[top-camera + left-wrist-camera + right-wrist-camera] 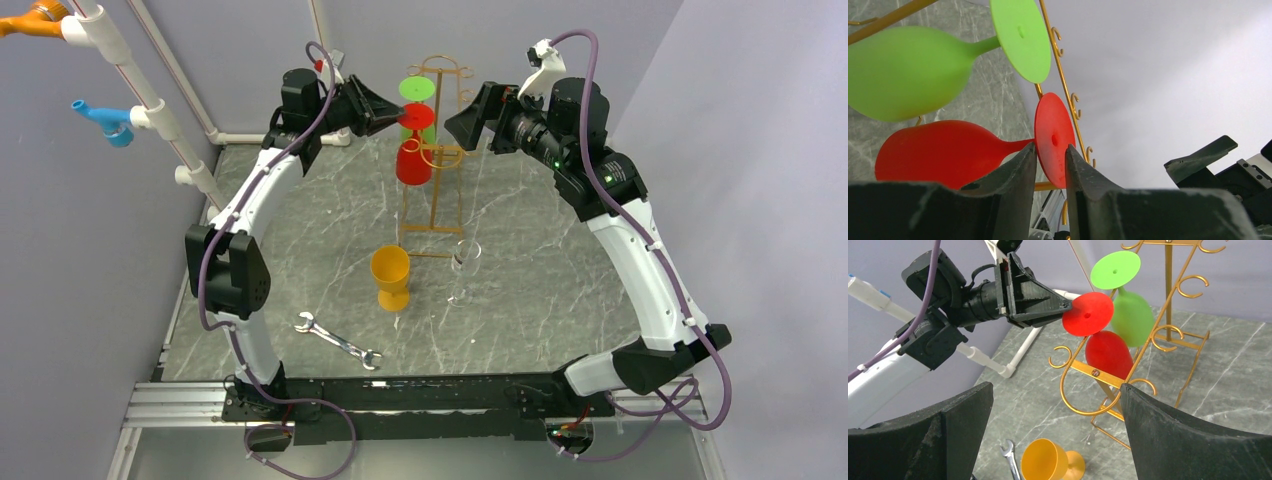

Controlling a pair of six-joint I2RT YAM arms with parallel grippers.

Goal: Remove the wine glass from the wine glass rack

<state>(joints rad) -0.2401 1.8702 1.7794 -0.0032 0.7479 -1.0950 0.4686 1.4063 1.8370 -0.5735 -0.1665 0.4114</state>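
Note:
A red wine glass [413, 160] hangs upside down on the gold wire wine glass rack [441, 200], with a green one [418, 90] just above it. My left gripper [1050, 147] is at the red glass's round foot [1053, 137]. Its fingers [1060, 307] stand one on each side of the foot's rim, a narrow gap still showing between them. To the right of the rack my right gripper [455, 125] hovers wide open and holds nothing [1055, 386]. From the left wrist both bowls [943, 150] lie to the left.
An orange goblet [391, 275] and a clear wine glass [463, 268] stand on the marble table in front of the rack. A wrench [338, 342] lies nearer the arm bases. A white pipe frame [150, 100] runs along the left wall.

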